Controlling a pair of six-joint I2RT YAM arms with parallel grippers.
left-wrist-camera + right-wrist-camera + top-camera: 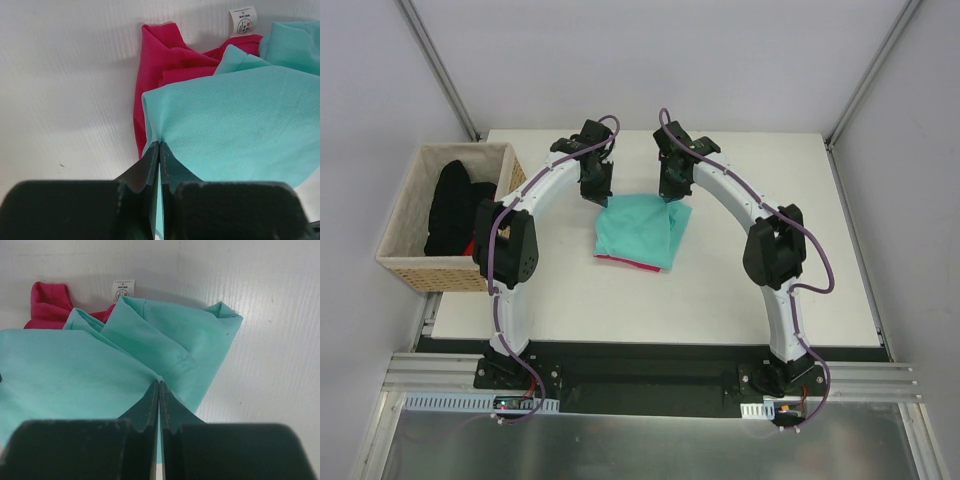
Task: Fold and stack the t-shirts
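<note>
While the table (751, 289) holds the teal t-shirt (638, 232) at its middle, draped over the pink t-shirt (160, 65), you have both claws pinching the teal's far edge: left gripper (159, 150) at the left corner, right gripper (159, 390) beside the sleeve. Risks: thin pinches could slip; lifting may drag the pink one along; the sleeve may flop open. The pink shirt's white label (243, 20) shows.

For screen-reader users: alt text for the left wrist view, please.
The shut left end effector pinches the edge of a teal cloth t-shirt lying over a magenta-pink cloth t-shirt with a white neck label, on a white table.
</note>
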